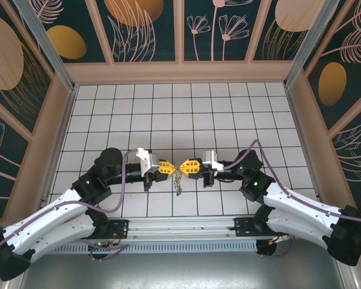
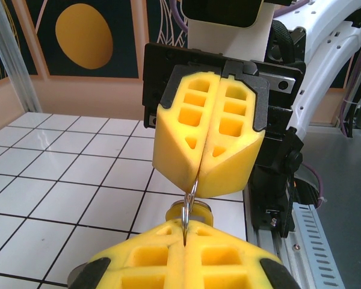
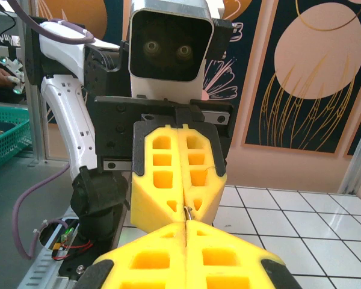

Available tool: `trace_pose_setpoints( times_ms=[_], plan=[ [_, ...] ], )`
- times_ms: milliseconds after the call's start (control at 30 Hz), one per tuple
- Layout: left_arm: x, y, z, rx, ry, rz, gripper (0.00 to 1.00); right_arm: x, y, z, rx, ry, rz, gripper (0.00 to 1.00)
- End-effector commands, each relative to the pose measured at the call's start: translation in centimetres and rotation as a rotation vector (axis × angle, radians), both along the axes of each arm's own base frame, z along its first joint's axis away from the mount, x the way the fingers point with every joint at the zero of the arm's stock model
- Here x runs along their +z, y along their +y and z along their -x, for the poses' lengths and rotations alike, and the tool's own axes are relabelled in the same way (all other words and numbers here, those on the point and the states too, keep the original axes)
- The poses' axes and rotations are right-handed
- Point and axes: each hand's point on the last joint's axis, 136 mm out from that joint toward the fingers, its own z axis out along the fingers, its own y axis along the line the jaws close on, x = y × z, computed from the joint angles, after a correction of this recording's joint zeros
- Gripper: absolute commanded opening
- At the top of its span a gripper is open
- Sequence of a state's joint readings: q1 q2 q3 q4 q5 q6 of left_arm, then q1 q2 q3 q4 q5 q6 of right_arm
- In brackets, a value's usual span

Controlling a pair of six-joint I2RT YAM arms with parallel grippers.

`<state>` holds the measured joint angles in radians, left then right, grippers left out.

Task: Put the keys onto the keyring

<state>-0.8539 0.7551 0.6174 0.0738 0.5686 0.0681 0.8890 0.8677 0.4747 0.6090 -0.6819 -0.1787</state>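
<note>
Left gripper (image 1: 171, 167) and right gripper (image 1: 185, 166): yellow with square cut-outs, black-and-white mounts. Keyring (image 1: 178, 180) silvery-grey, at their 6 o'clock. Arms (image 1: 48, 223) white, black joints. Cable (image 3: 31, 191) purple. Floor (image 1: 168, 108) white tiles, dark grid. Wall panels (image 1: 144, 30) at 12 o'clock dark teal, orange discs, pale line-drawn leaves, peach frames. Basket (image 3: 0, 138) at 9 o'clock green mesh.
</note>
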Motion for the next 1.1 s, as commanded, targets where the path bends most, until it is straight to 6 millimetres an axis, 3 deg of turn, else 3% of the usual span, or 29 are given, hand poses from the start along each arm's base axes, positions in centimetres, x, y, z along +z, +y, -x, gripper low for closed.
trace_pose_setpoints(
  times_ms=[0,1067],
  plan=[
    [2.3,-0.3,0.3,-0.024,-0.055,0.055,0.0,1.2,0.0,0.1,0.011,-0.032,-0.011,0.0],
    [4.8,0.2,1.9,-0.084,-0.049,0.174,0.0,-1.0,1.3,1.5,-0.12,-0.225,0.097,0.0]
  ],
)
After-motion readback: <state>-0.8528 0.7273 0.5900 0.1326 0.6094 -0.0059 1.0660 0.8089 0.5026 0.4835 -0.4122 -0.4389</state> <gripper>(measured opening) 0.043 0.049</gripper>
